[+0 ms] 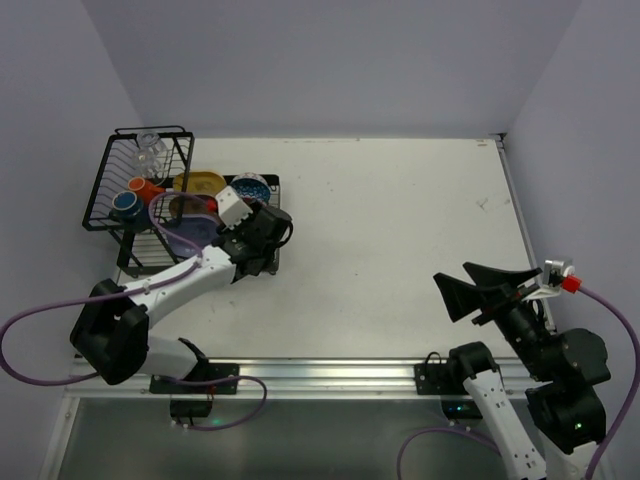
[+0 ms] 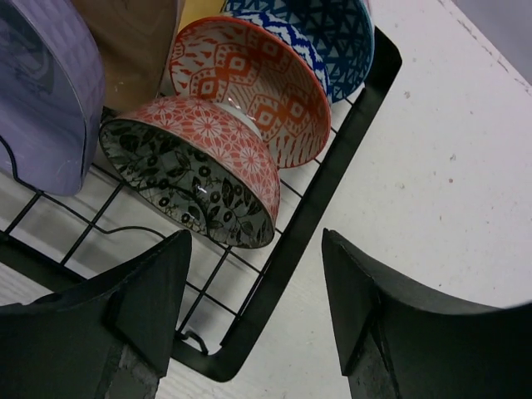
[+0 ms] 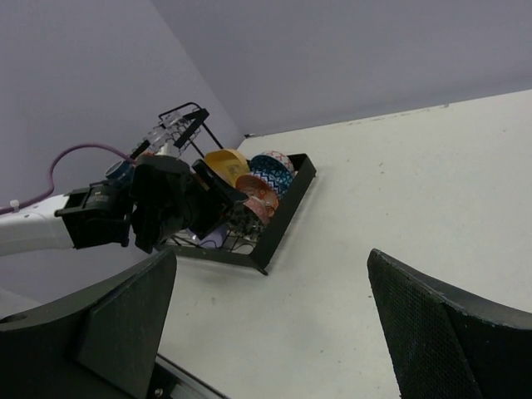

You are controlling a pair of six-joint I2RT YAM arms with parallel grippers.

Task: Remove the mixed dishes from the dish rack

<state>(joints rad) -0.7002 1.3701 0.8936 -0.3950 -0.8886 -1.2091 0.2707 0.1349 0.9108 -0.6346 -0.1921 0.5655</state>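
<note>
**Desk:** So, what sits in the dish rack (image 1: pixel 100 195) right now?

**Operator:** On my left wrist feed, the corner of the flat tray is closest. Three bowls stand on edge in it. Nearest is a black floral bowl (image 2: pixel 199 179) with a coral band, and it touches a reddish patterned bowl (image 2: pixel 258 91) behind it. A blue-white bowl (image 2: pixel 320 33) comes after that. Beside that row stand a lavender plate (image 2: pixel 46 91) and a tan plate (image 2: pixel 137 50), and my overhead feed shows a yellow plate (image 1: pixel 200 183) past them. Farther back, the raised basket holds a dark mug (image 1: pixel 125 205) and an orange mug (image 1: pixel 145 188), with a clear glass (image 1: pixel 150 150) at its far end. The whole rack sits on the left side of the surface (image 1: pixel 400 220).

**Desk:** And your end effectors?

**Operator:** My left end effector (image 2: pixel 256 241) hangs over that tray corner with its fingers spread wide, and the floral bowl is just beyond the gap. Nothing is between the pads. I cannot tell whether either finger touches the wire. My right end effector (image 3: pixel 272 258) is well apart from the rack, on the right side near its own base. It is also spread wide and holds nothing.
</note>
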